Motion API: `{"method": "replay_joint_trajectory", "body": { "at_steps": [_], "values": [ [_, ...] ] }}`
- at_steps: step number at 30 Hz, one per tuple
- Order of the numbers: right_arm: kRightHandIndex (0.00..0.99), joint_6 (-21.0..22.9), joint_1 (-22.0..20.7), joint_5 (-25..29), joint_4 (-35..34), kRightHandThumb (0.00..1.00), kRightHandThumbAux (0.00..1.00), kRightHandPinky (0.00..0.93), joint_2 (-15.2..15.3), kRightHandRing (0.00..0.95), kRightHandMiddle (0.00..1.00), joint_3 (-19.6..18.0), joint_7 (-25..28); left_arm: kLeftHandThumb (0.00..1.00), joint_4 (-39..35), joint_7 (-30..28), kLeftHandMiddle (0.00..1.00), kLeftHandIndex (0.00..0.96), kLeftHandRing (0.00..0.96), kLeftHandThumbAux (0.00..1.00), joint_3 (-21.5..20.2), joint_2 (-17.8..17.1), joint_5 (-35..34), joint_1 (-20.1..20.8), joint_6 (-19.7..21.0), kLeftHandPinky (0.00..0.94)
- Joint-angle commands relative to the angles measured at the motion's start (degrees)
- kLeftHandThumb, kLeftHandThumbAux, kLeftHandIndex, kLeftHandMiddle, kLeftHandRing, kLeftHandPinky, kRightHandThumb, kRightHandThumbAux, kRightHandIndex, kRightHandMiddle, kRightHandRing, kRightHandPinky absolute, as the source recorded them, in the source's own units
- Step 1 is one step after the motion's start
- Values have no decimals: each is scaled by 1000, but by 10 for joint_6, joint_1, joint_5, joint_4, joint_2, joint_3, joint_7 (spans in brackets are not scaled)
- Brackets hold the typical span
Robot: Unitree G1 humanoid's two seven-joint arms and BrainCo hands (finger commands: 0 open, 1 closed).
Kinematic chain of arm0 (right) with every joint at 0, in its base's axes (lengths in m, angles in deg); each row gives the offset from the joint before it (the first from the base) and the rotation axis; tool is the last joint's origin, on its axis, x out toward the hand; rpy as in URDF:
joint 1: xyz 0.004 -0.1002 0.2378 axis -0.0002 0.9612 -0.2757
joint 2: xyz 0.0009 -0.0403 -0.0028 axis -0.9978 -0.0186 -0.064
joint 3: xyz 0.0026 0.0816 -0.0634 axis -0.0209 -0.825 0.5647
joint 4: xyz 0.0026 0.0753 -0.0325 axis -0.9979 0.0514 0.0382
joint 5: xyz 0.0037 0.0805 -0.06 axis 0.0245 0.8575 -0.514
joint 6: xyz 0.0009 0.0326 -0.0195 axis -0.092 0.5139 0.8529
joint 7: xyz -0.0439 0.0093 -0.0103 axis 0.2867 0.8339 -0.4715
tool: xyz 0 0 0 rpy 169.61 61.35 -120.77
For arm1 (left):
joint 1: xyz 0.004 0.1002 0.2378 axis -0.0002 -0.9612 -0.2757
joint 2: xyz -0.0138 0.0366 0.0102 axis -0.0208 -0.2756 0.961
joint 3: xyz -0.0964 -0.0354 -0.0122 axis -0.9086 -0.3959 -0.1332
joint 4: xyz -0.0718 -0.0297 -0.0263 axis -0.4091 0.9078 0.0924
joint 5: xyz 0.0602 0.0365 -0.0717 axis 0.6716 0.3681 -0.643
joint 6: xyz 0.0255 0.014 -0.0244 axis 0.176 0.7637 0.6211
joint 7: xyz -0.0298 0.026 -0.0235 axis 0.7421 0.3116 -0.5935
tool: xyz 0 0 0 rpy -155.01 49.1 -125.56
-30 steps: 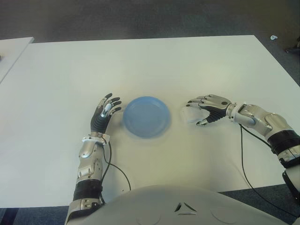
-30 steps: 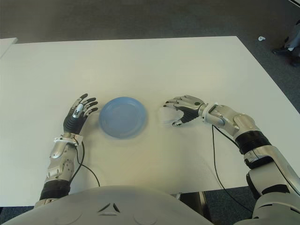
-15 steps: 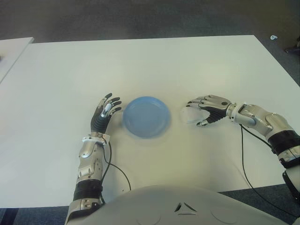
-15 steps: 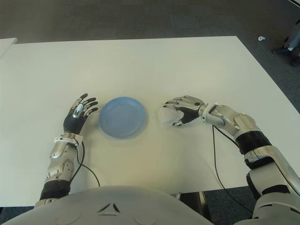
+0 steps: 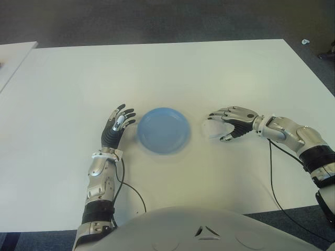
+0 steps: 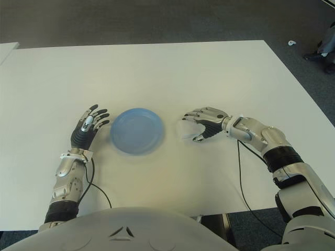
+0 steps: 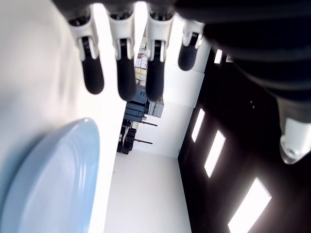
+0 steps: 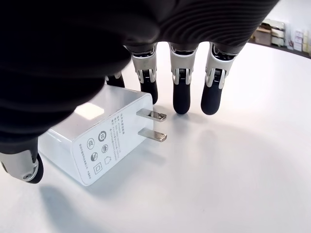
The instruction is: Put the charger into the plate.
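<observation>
A light blue plate (image 5: 163, 129) lies on the white table (image 5: 157, 73), in front of me at the middle. The white charger (image 8: 97, 145), a block with two metal prongs, lies flat on the table just right of the plate (image 6: 137, 130). My right hand (image 5: 225, 125) arches over the charger (image 5: 211, 129): the fingers (image 8: 181, 94) reach past its prongs and the thumb sits beside its body, without closing on it. My left hand (image 5: 118, 125) shows just left of the plate with fingers spread, holding nothing.
Another white table's corner (image 5: 13, 57) shows at the far left. Black cables (image 5: 272, 172) (image 5: 131, 191) trail from my right wrist and left forearm toward the table's near edge. Dark carpet lies beyond the far edge.
</observation>
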Motion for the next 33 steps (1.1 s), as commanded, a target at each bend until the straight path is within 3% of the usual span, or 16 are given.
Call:
{"method": "replay_joint_trajectory", "body": {
  "at_steps": [1,19,33],
  "values": [
    [35,-12,14,-7,1,433,444,186,-4,124,99,10,13,0,-3,3,267,150,275,472,0,2,6,-4,1,279],
    [63,-8,14,-31,20,473,423,225,-12,155,127,18,-9,0,-16,1,273,150,281,468,1,2,4,-17,0,286],
    [31,10,12,-79,32,463,454,174,-13,145,131,30,-58,0,-35,7,269,149,277,467,1,0,9,-36,4,281]
  ]
}}
